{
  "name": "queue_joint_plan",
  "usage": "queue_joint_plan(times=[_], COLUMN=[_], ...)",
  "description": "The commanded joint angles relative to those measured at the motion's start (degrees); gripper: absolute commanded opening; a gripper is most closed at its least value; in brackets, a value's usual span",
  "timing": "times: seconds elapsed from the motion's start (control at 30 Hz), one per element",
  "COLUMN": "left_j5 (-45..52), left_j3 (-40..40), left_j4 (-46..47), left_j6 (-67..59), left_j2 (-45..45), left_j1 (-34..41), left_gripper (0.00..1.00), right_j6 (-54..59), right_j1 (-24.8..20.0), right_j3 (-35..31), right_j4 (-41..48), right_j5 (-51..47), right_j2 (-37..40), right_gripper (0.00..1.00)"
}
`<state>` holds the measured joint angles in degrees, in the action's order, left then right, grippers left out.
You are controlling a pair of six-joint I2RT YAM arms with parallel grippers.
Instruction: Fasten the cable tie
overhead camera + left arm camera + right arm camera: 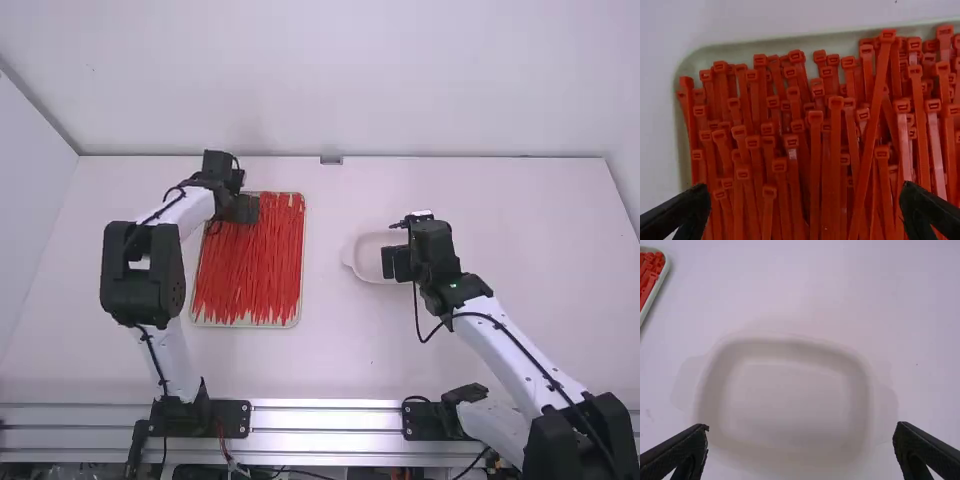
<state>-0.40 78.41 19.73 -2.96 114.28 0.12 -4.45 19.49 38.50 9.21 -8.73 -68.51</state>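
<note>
The left pincer [802,222] is spread wide. Its two black fingers [677,217] stand far apart and grip nothing. It hangs just above the heap of red cable ties [815,150], and their square heads point to the far end of the tray [695,55]. In the high view the left pincer [244,208] sits over the far left corner of the tray [246,322]. The white forearm behind it slopes back to a large black elbow joint, which is raised above the tabletop [500,200] beside the tray's left edge. From there the arm drops to its base at the near edge.

The right pincer [800,457] is also open wide and empty, with one finger [927,455] on each side of a shallow white dish [867,370]. In the high view the right pincer [397,263] points left at the near right rim of the dish [362,252]. Its forearm runs back in a long slant to its elbow at the near right.

The cable ties [250,260] lie roughly parallel on the tray, a few of them crossed. The dish is well apart from them, to their right. The right wrist view catches one corner of the tray [657,282] and its ties [647,265].
</note>
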Motion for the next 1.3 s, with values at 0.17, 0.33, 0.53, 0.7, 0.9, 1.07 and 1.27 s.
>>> queue_joint_plan(times=[0.17,0.33,0.53,0.7,0.9,1.07,1.27], left_j5=[1.0,1.0,1.1,1.0,1.0,2.9,3.0], left_j3=[-1.8,-1.8,-1.9,-1.9,-1.9,-1.9,-1.9], left_j4=[-2.3,-2.6,-2.8,-2.7,-2.6,-2.4,-2.4], left_j6=[1.2,1.4,2.6,3.8,5.2,5.1,5.2], left_j2=[0.5,0.5,0.5,0.5,0.5,0.5,0.5], left_j1=[0.1,0.0,-0.1,-0.1,-0.1,-0.2,-0.1], left_gripper=[0.99,0.99,0.99,0.99,0.99,0.99,0.99], right_j6=[-0.1,-0.1,-0.1,-0.1,-0.1,-0.1,-0.1], right_j1=[0.0,0.0,0.0,0.0,0.0,0.0,0.0], right_j3=[2.0,2.0,2.0,1.9,1.9,1.9,1.9], right_j4=[0.0,0.2,0.2,0.2,0.3,0.0,-1.5], right_j5=[-0.3,-0.3,-0.3,-0.3,-0.3,-0.3,-0.3], right_j2=[-0.4,-0.4,-0.4,-0.4,-0.4,-1.3,-4.1], right_gripper=[0.99,0.99,0.99,0.99,0.99,0.99,0.99])
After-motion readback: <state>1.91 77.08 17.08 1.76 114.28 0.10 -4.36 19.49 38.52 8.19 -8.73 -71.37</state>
